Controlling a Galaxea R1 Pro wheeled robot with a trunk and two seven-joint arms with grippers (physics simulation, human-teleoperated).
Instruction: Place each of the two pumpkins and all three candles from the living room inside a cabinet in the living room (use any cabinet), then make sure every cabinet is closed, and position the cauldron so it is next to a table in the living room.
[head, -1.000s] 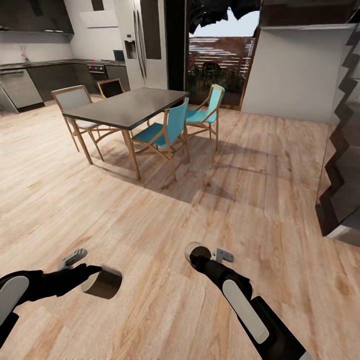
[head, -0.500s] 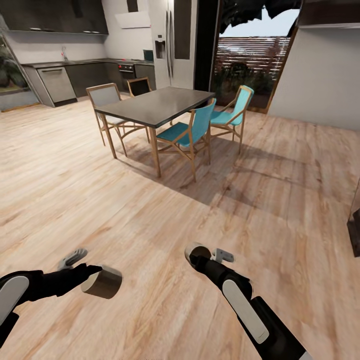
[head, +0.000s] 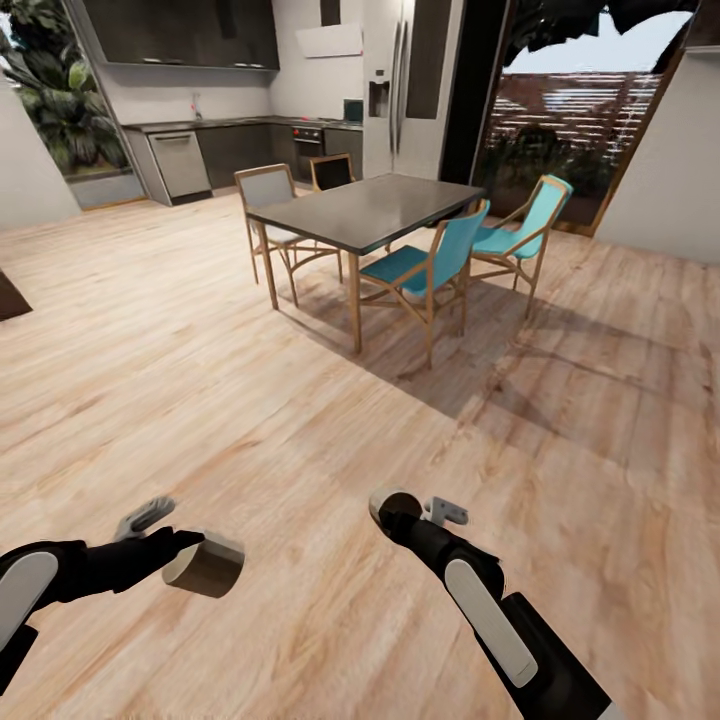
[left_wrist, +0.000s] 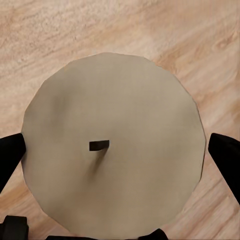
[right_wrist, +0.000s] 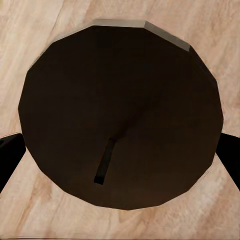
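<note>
I carry two candles low over the wooden floor. My left gripper (head: 195, 560) is shut on a candle (head: 207, 566) with dark brown sides and a pale beige top. The left wrist view looks straight at that pale top (left_wrist: 115, 150) and its short wick, between the black fingers (left_wrist: 10, 157). My right gripper (head: 398, 510) is shut on a second candle (head: 392, 501). Its face looks dark brown in the right wrist view (right_wrist: 122, 120), with a finger (right_wrist: 231, 150) at each side. The pumpkins, the cabinet and the cauldron are out of view.
A dark-topped dining table (head: 370, 205) with teal chairs (head: 430, 265) and grey chairs (head: 268, 190) stands ahead. Behind it are grey kitchen units (head: 200, 150), a fridge (head: 405, 85) and a glass door (head: 575, 120). Open wooden floor (head: 180, 400) lies between me and the table.
The whole picture has shifted right, so the camera has turned left. Both arms and their candles keep the same place in the view.
</note>
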